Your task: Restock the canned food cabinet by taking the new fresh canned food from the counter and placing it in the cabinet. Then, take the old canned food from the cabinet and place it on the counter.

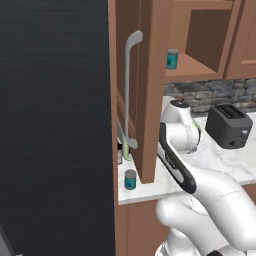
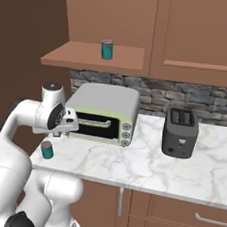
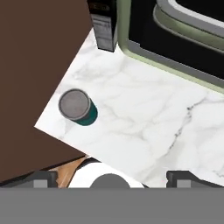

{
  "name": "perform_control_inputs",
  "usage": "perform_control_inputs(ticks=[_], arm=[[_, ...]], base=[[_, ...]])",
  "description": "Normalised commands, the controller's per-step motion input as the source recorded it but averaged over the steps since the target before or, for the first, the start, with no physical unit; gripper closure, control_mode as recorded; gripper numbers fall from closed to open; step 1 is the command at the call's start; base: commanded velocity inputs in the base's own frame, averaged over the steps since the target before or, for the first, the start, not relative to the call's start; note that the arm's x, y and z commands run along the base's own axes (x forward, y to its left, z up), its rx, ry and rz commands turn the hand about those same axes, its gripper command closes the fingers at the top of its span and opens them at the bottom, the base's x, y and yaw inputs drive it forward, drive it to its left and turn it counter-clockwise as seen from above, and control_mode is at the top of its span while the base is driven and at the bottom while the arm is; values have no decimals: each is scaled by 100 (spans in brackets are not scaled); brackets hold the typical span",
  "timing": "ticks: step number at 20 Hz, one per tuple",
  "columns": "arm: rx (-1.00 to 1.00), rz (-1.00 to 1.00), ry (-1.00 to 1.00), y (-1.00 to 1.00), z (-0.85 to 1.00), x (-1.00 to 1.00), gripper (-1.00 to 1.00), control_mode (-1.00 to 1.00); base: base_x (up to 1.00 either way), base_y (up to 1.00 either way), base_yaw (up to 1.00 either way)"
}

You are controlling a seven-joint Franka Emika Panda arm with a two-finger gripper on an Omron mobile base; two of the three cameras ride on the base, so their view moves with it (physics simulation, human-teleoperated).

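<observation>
A teal can [image 3: 77,106] stands upright near the left front corner of the marble counter [image 2: 145,166], just in front of a toaster oven [image 2: 102,113]. The gripper [image 3: 111,177] hovers above, fingers spread wide and empty. A second teal can [image 2: 107,49] sits on the cabinet [image 2: 85,57] shelf above.

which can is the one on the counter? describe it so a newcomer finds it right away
Start at the white marble counter and find the toaster oven on its left part. In front of the oven's left corner, near the counter's edge, stands a small teal can with a grey lid, upright and alone. The other teal can stands higher up on the wooden cabinet shelf, not on the marble.
</observation>
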Motion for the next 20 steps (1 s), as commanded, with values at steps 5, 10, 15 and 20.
perform_control_inputs(ticks=[5, 10, 15, 20], arm=[[-5, 15, 1, 43, -72, 2, -100, -100], [0, 12, 4, 23, -66, 7, -100, -100], [0, 7, 1, 18, -47, 26, -100, -100], [0, 2, 0, 46, -22, 25, -100, -100]], base=[[0, 0, 0], [0, 0, 0], [0, 0, 0], [0, 0, 0]])
